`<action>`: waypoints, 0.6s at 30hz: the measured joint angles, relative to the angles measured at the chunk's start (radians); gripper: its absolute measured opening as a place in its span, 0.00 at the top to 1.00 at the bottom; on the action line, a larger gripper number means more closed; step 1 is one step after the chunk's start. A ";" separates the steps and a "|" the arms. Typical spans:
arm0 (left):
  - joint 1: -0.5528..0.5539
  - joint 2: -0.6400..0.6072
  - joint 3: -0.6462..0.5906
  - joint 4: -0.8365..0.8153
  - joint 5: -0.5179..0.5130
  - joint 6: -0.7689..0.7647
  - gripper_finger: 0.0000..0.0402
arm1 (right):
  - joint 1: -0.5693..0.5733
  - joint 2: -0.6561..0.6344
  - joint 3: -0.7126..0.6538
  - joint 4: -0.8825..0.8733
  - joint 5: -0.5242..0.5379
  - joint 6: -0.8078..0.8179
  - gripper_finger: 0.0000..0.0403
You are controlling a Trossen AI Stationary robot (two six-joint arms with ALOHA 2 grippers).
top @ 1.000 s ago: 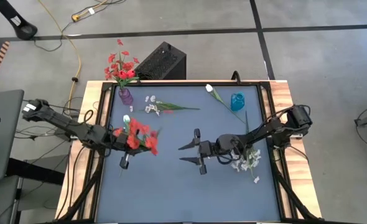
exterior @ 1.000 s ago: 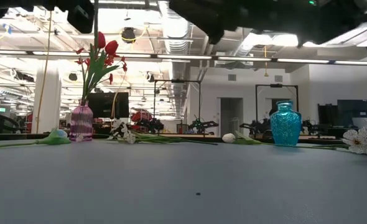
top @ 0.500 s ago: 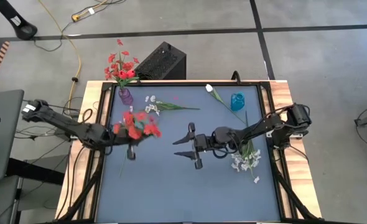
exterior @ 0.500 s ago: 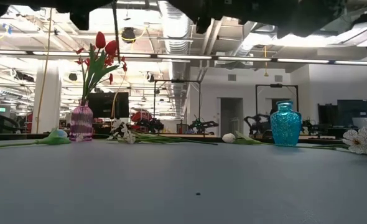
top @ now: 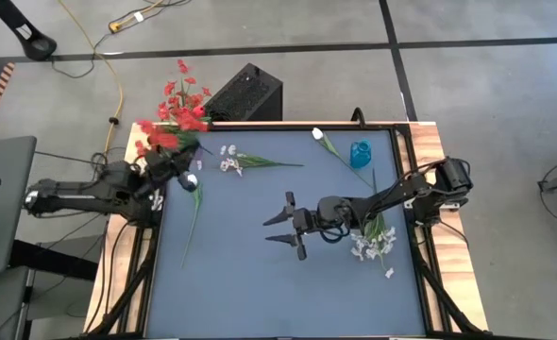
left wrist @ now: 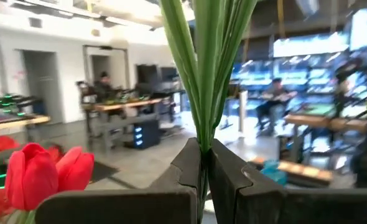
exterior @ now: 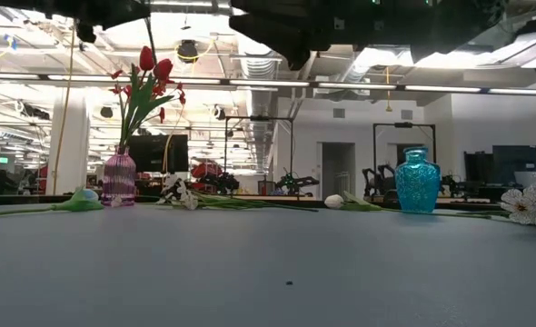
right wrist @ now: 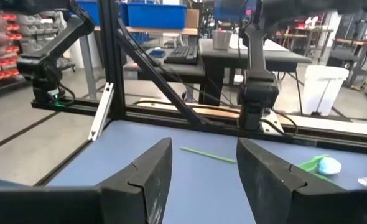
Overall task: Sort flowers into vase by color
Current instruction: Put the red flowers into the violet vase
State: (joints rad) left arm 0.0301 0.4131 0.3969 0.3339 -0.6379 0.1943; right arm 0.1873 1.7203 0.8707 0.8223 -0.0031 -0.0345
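My left gripper [top: 165,162] is over the table's far left corner, shut on a bunch of red flowers [top: 156,138] beside the purple vase [top: 192,144]. That vase [exterior: 119,179] holds red tulips [exterior: 150,68]. My right gripper [top: 280,225] hovers open over the table's middle, touching nothing. The blue vase [top: 361,153] stands at the far right. A white tulip [top: 318,134] lies next to it, a white cluster [top: 229,162] near the purple vase, and white blooms [top: 371,244] under the right arm. A pale-budded stem [top: 192,181] lies at the left. My left gripper pinches the red bunch's green stalks [left wrist: 202,134] between its two fingers [left wrist: 228,177], several stalks together. The stalks run on out past the fingertips. The bunch is lifted clear of the table, its red blooms beyond the gripper toward the far left corner.
A black frame rail [top: 260,125] runs round the table top. A black box [top: 245,93] sits on the floor behind the far edge. The near edge of the blue mat [top: 278,293] is bare. People sit at desks in the room beyond.
My left gripper has carried the red bunch from over the table's left middle toward the far left corner, next to the purple vase, turning as it went. My right gripper has drifted a little toward the table's left and stays open.
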 joint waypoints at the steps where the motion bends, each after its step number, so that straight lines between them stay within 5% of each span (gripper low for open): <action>1: 0.015 -0.027 0.000 -0.027 0.026 -0.025 1.00 | 0.000 0.000 0.000 -0.008 0.000 0.000 0.49; 4: 0.050 -0.116 0.000 -0.127 0.052 -0.083 1.00 | 0.000 0.000 0.000 -0.029 0.001 -0.007 0.49; 10: 0.078 -0.248 -0.015 -0.235 -0.124 -0.110 1.00 | -0.003 0.000 0.000 -0.046 0.001 -0.028 0.49; 18: 0.105 -0.258 -0.057 -0.230 -0.352 0.013 1.00 | -0.013 0.000 0.000 -0.064 0.001 -0.027 0.49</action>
State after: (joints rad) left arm 0.1351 0.1551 0.3404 0.1042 -0.9898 0.2072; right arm 0.1747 1.7203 0.8707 0.7581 -0.0025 -0.0616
